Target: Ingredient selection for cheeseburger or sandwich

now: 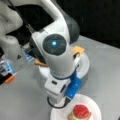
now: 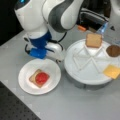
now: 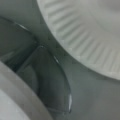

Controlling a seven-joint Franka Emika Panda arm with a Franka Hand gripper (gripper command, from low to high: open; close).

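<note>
hiding the hand (image 2: 59,58) between plate (image 2: 25,85) and tray (image 2: 75,72), the arm leaves its spread untellable.

A grey desk (image 2: 75,105) fills both front views. On it sits a white paper plate (image 2: 51,82) with a ribbed rim, seen close up in the wrist view (image 3: 82,42). Just beside it, to a front view's right, stands a white round segmented tray (image 2: 85,72) on a raised base. Behind the tray lies a dark device (image 2: 92,18) with a small orange part (image 2: 81,28). A dark perforated board (image 2: 15,107) borders the desk at a front view's bottom left.
</note>
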